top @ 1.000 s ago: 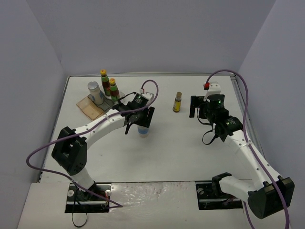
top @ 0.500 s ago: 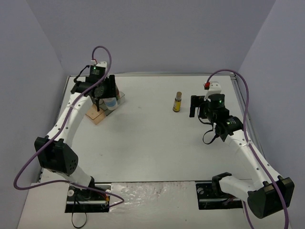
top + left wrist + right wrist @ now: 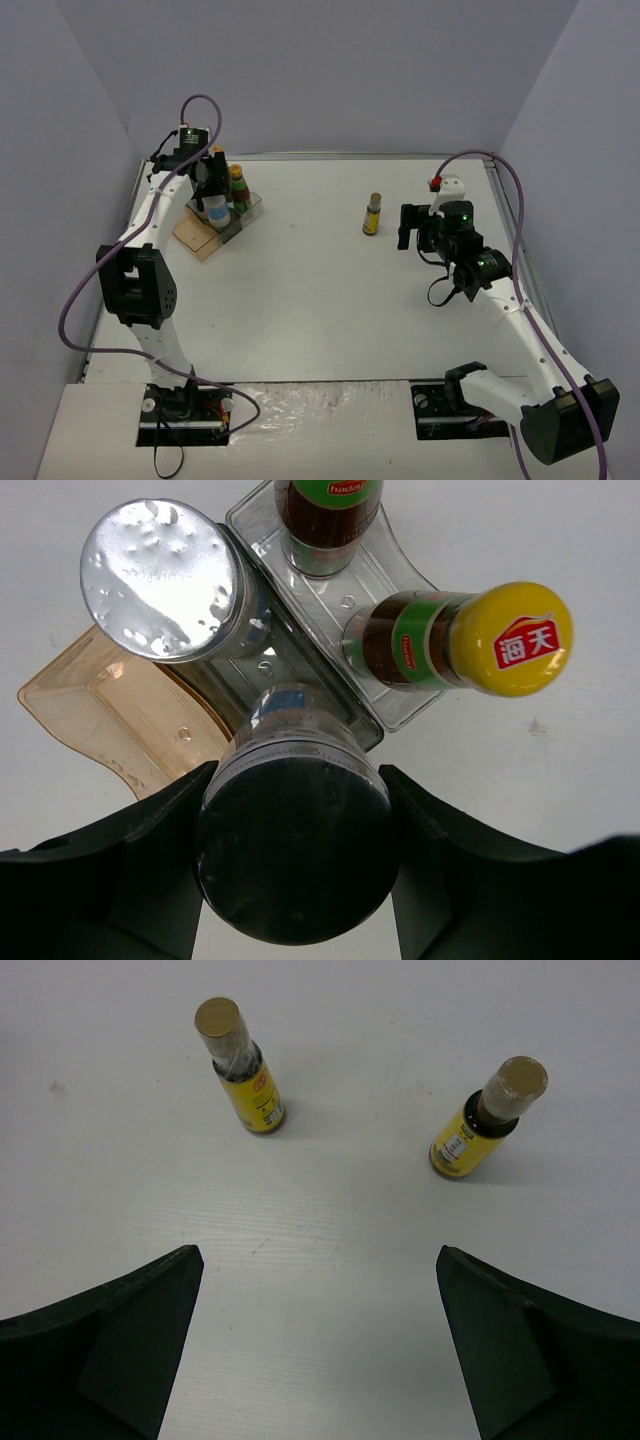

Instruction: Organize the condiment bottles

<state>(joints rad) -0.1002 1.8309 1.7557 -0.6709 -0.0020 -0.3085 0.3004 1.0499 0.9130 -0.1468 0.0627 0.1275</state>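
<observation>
Sauce bottles: two, green-necked with red labels, upright in the clear part of the tray (image 3: 322,600); one (image 3: 470,640) shows its yellow cap, while the cap of the other (image 3: 328,520) is cropped out of the wrist view.
Pale jars: two; the free jar (image 3: 160,565), silver-lidded, stands in the tray just left of the sauce bottles, and the held jar (image 3: 292,855) is on its near side.
Slim bottles: two, brown-capped with yellow labels, upright on the bare table (image 3: 320,300), well apart from each other; the left one (image 3: 240,1065) sits farther away than the right one (image 3: 490,1120).
Tray: one, at the far left of the table, with a smoky grey section between a clear section and an orange-tinted section.
Left gripper (image 3: 296,780): clamped on the held jar, one finger on each side of its body. The jar's base is at the near end of the smoky grey section, but whether it is resting there cannot be told.
Right gripper (image 3: 318,1255): jaws spread wide with nothing between them; both slim bottles stand beyond the fingertips, apart from them.
Left arm: stretched from its near-left base along the left edge to the far corner, wrist turned down over the tray.
Right arm: elbow bent, reaching from the near right toward the far middle, gripper tilted down at the table.
</observation>
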